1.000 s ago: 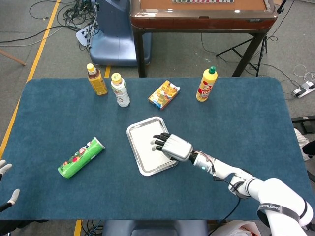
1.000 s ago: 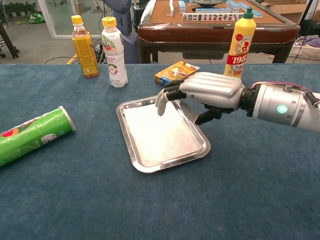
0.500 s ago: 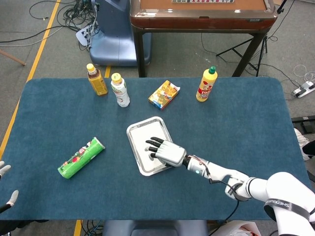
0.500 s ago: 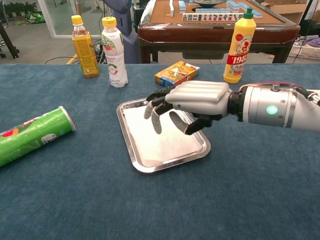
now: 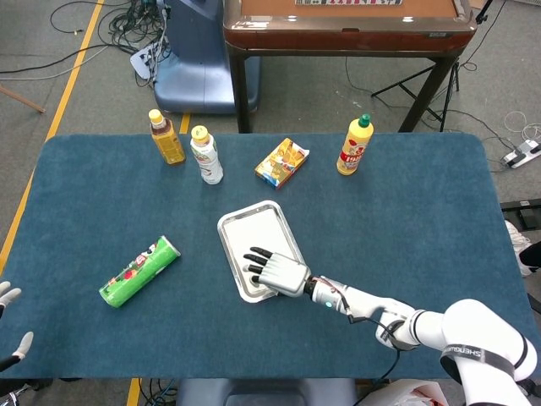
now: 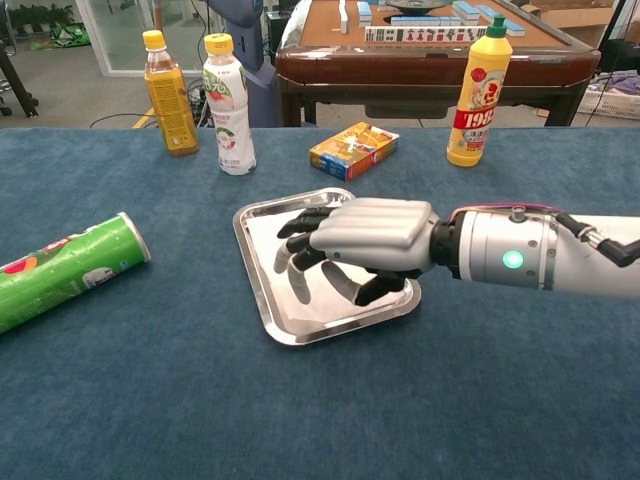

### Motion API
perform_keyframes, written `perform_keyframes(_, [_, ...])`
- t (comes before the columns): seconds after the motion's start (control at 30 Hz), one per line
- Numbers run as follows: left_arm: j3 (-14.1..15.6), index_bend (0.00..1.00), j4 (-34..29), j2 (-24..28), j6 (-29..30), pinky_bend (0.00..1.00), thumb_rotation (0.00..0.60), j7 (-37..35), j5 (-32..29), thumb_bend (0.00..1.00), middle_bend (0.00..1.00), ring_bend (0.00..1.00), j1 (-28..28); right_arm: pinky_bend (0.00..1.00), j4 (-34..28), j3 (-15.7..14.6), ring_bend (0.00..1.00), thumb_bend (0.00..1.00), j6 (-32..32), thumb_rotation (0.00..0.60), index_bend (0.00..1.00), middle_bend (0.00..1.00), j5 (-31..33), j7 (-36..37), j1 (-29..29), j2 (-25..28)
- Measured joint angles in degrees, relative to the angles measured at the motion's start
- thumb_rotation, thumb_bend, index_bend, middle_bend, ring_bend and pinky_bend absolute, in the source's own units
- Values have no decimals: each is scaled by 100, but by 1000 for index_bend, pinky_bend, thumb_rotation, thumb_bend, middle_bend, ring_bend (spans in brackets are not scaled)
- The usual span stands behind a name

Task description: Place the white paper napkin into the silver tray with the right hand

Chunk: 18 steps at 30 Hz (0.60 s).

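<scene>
Blue cloth covers the table (image 6: pixel 520 400); the tray (image 6: pixel 262 305) sits mid-table. White napkin (image 6: pixel 330 295) lies flat inside the tray, so placement looks done. Right robot hand (image 6: pixel 350 243) hovers over the tray, fingers spread, holding nothing; whether it touches the napkin I cannot tell. Next: lift clear. Left robot hand (image 5: pixel 8 326), far left of the tray, fingers apart. Green can (image 6: pixel 60 268) left of the tray, bottles beyond; nothing obstructs.

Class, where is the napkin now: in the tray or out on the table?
In the tray. The white napkin lies flat inside the silver tray, within its rim, with the right hand spread over it, fingers apart.
</scene>
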Motion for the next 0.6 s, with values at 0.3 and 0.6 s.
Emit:
perform_keyframes(0.3, [-33,212,167,-89,42,0,600,-94,-46,274,122,107,16,16,270,-3,13,1000,-10,600,433,184,-46,-69,-14,-194])
perform_keyframes(0.6, [-58,213,237,-117,73,0,600,-157,-24,274,122,107,17,8,413,-9,7,1000,-18,600,433,178,-56,-125,-39,-325])
